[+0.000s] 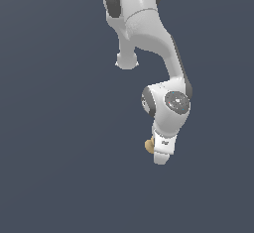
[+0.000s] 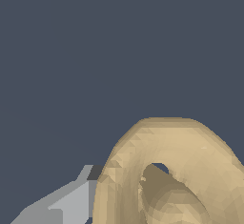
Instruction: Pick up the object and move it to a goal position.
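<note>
The hand seemingly touches the tan spool.

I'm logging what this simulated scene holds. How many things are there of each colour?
Tan-yellow: 1, the spool-like object, close by the claw.
White and grey: 1, the robot arm.
Total: 2
</note>
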